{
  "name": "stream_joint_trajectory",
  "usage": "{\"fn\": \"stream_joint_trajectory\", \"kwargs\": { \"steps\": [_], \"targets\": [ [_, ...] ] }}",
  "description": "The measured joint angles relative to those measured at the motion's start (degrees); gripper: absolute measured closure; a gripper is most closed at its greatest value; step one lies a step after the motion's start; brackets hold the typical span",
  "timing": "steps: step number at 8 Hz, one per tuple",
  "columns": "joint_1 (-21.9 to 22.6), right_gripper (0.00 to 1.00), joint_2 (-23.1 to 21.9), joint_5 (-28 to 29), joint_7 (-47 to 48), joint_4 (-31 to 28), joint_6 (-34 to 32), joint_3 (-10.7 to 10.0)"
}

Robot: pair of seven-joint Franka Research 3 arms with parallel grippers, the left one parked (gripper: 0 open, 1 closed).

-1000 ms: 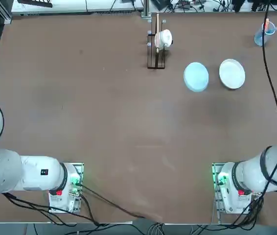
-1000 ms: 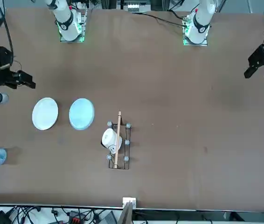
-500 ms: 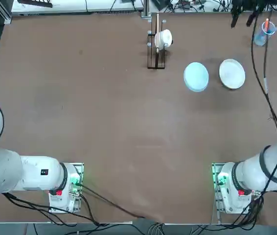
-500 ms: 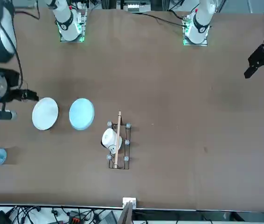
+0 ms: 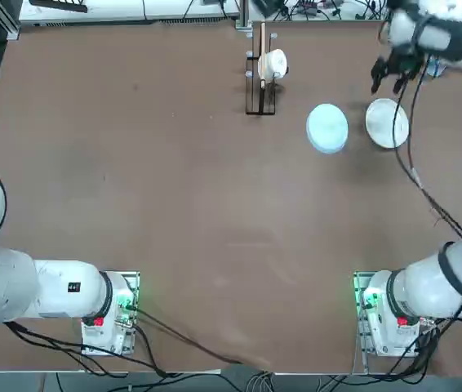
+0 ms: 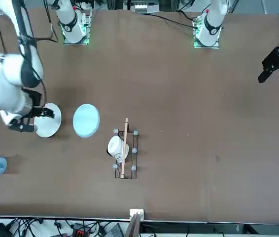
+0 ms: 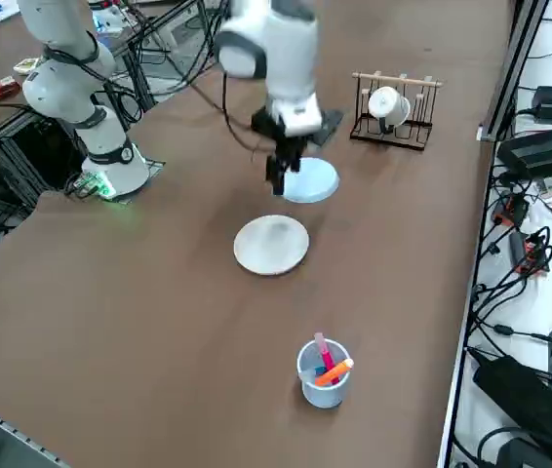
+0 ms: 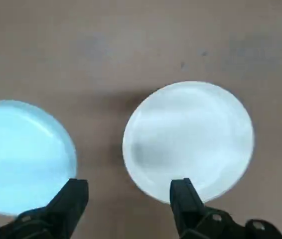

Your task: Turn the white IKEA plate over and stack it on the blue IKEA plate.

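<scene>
At the near right, the right arm's base (image 5: 394, 318) stands on the table (image 5: 215, 212), with black cables (image 5: 417, 347) bunched beside it. Farther out, on the right half, the white IKEA plate (image 5: 382, 131) lies flat, and the blue IKEA plate (image 5: 327, 128) lies just to its left. Bare tabletop shows between them, so they are not stacked; which face of the white one is up, I cannot tell. Seen from overhead, the arm's hanging cable (image 5: 397, 135) crosses in front of the white plate.

Farther still, left of the plates, is a black wire rack (image 7: 393, 127) with a pale wooden bar (image 7: 393, 79); it holds a white cup (image 7: 389, 104) tipped on its side. At the far right, a clear blue-tinted cup (image 7: 323, 385) stands upright with a pink marker (image 7: 326, 356), an orange marker (image 7: 335, 372) and something blue inside. The arm partly covers it from overhead.

The right gripper (image 8: 129, 184) hangs above the table by the white plate, toward its far side. Its fingers are wide apart, with nothing between them, and neither plate is gripped.
</scene>
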Motion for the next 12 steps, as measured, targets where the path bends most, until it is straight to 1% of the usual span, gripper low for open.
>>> {"fn": "stream_joint_trajectory", "kwargs": {
  "steps": [1, 2, 4, 6, 7, 9, 10, 11, 12],
  "targets": [
    [-0.1, 0.0, 0.0, 0.0, 0.0, -5.4, 6.5, 0.0],
    [-0.1, 0.0, 0.1, 0.0, 0.0, -9.2, 10.0, 0.0],
    [-0.1, 0.0, 0.5, 0.0, 0.0, -11.1, 11.0, 0.0],
    [-0.1, 0.07, 1.8, 0.0, 0.0, -11.2, 11.0, 0.0],
    [-0.1, 0.11, 3.0, 0.0, 0.0, -11.2, 11.2, 0.1],
    [-0.1, 0.25, 5.0, 0.0, 0.0, -10.3, 12.0, 0.1],
    [-0.1, 0.24, 5.7, 0.0, 0.0, -9.4, 12.0, 0.1],
    [-0.1, 0.35, 6.2, 0.0, 0.0, -8.7, 12.0, 0.1],
    [-0.1, 0.51, 6.5, 0.0, 0.0, -8.4, 12.0, 0.1]
  ]
}}
